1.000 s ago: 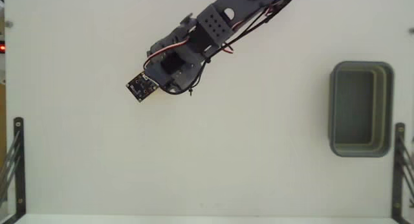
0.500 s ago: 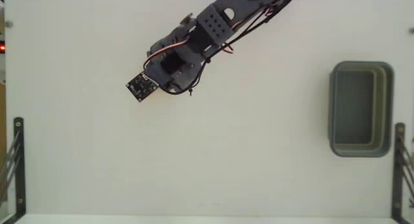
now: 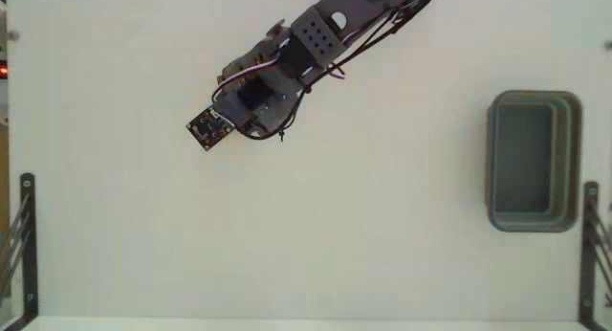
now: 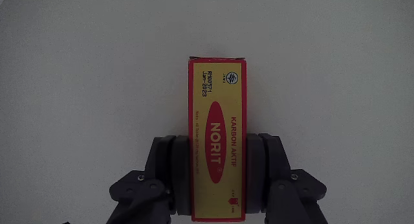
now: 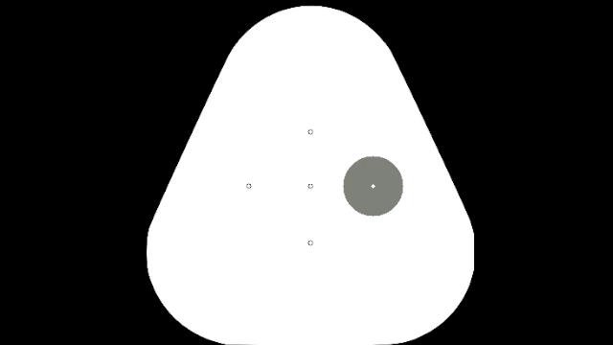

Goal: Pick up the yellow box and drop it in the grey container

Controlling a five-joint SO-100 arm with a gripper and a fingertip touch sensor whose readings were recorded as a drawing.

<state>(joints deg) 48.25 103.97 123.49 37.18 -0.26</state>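
The white worktop (image 3: 382, 235) is filling the whole fixed view, with dark metal brackets (image 3: 23, 245) standing at its lower left and lower right edges. The arm (image 3: 316, 39) is reaching in from the top edge of the worktop and slanting down toward the upper left part, its wrist camera board (image 3: 209, 128) sitting at its lowest tip. The grey container (image 3: 533, 161) is lying against the right edge of the worktop, well apart from the arm, and its inside is showing only its own grey floor.

In the wrist view the jaws (image 4: 217, 162) are pressing against both long sides of the yellow box (image 4: 217, 138), 1 dark finger (image 4: 169, 169) on the left and 1 on the right, so they are closed firmly on it. The box is pointing away from the camera, its red oval mark reading NORIT facing up. Plain white worktop is lying all around it. In the fixed view the box is hidden beneath the arm.
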